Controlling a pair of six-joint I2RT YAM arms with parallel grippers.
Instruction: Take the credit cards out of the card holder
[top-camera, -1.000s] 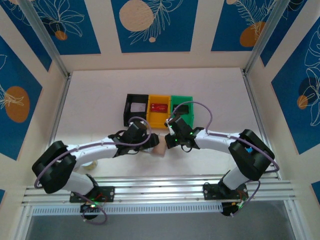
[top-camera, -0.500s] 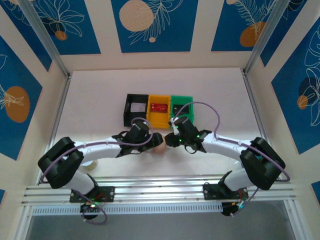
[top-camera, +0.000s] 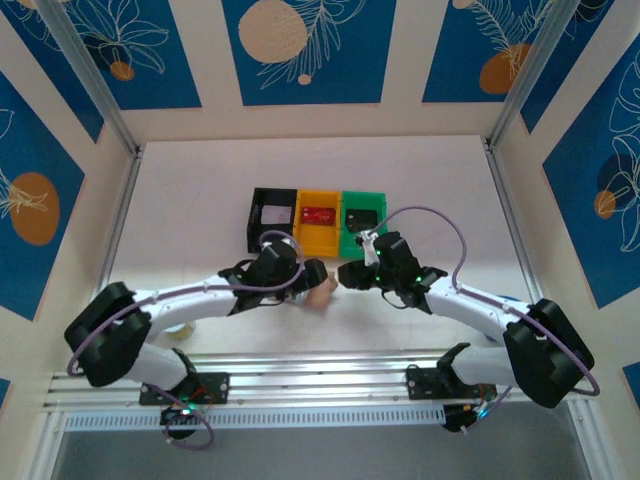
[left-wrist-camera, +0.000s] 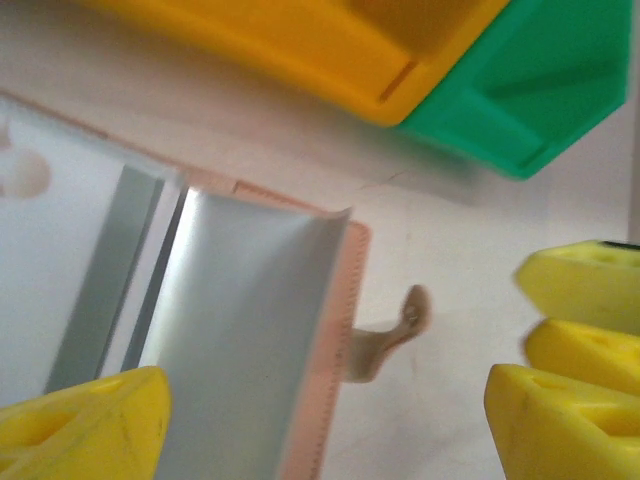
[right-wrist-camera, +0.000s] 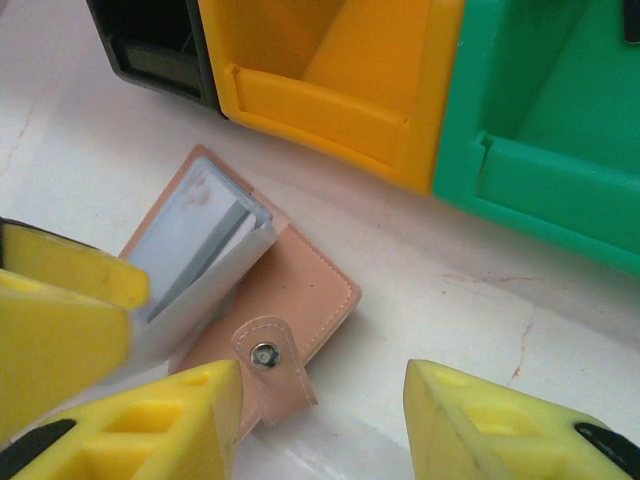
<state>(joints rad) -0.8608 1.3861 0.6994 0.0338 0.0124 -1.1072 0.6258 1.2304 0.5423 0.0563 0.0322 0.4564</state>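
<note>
- The card holder (right-wrist-camera: 290, 300) lies open on the bench (right-wrist-camera: 450, 320), lower left of the right wrist frame, edges running diagonally.
- Your left jaws stand over it, wide open and empty.
- Your right jaws are partly open and empty, just beside it.

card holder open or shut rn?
Open. The card holder has its snap tab unfastened, and a grey clear pocket stands lifted off the tan cover.

The card holder (right-wrist-camera: 305, 290) was tan with grey-blue pockets. There was a black bin (top-camera: 254, 220), a yellow bin (top-camera: 318, 246) and a green bin (top-camera: 362, 196). The table (top-camera: 200, 200) was white. The right end effector (right-wrist-camera: 318, 385) had yellow fingers (right-wrist-camera: 500, 430).
</note>
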